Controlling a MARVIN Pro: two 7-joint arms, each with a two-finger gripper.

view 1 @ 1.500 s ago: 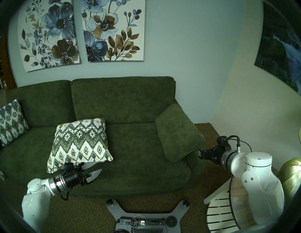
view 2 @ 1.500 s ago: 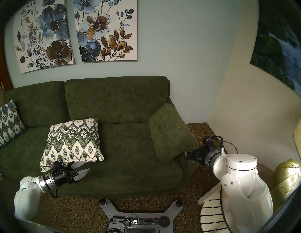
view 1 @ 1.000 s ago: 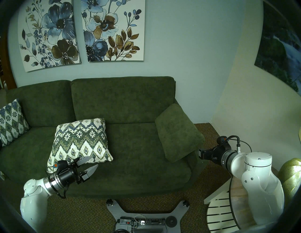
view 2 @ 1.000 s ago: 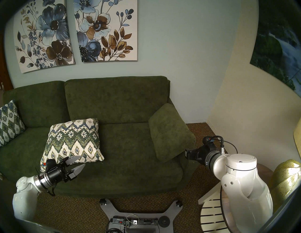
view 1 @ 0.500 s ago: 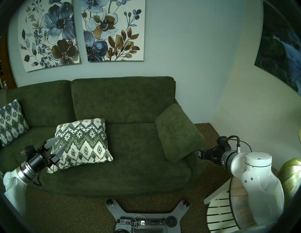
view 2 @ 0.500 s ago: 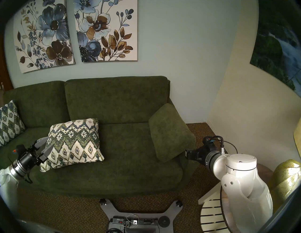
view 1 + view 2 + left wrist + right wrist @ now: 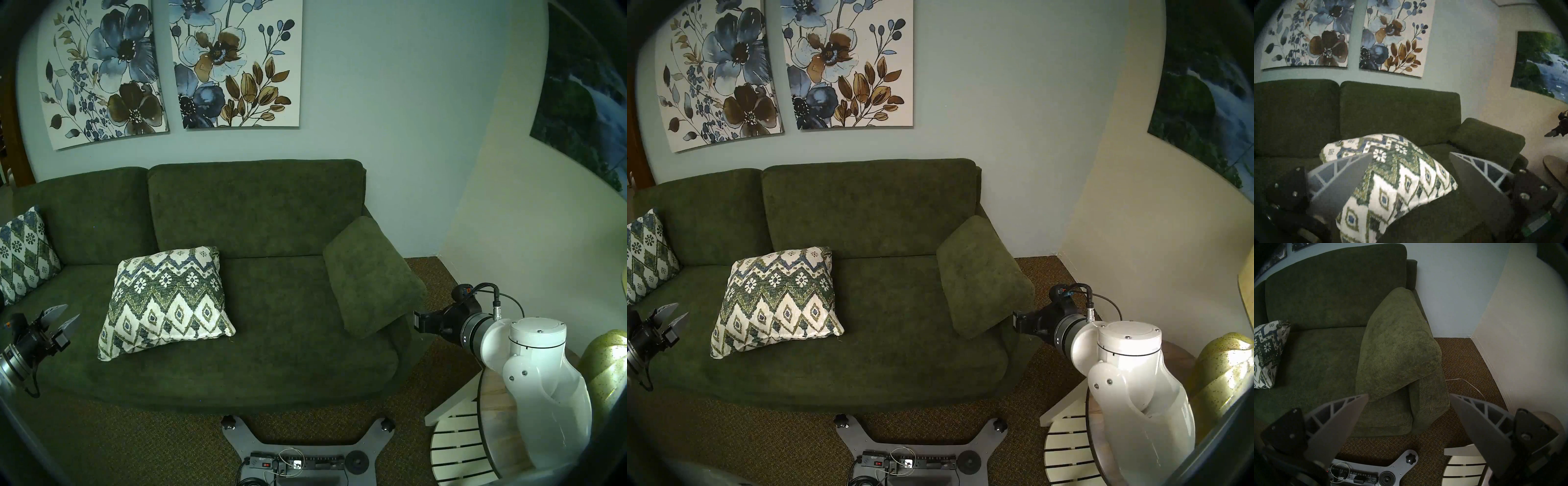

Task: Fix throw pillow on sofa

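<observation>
The throw pillow (image 7: 166, 302), cream with green and blue zigzags, lies tilted on the seat of the dark green sofa (image 7: 288, 315), left of centre, its top edge near the back cushions. It also shows in the other head view (image 7: 776, 298) and the left wrist view (image 7: 1395, 178). My left gripper (image 7: 73, 311) is open and empty, over the seat to the left of the pillow and apart from it. My right gripper (image 7: 1408, 394) is open and empty, just off the sofa's right armrest (image 7: 1429, 395). In the head views its fingers are hidden by the gripper's own body.
A plain green cushion (image 7: 369, 278) leans over the right armrest. A bluer patterned pillow (image 7: 23, 254) stands at the sofa's far left. A white slatted table (image 7: 454, 451) and a yellow-green lamp base (image 7: 607, 366) are at the right. My base plate (image 7: 305, 448) is on the carpet in front.
My left arm has swung from the pillow's front edge up and to the left, clear of the pillow, staying open. The pillow and my right arm have not moved.
</observation>
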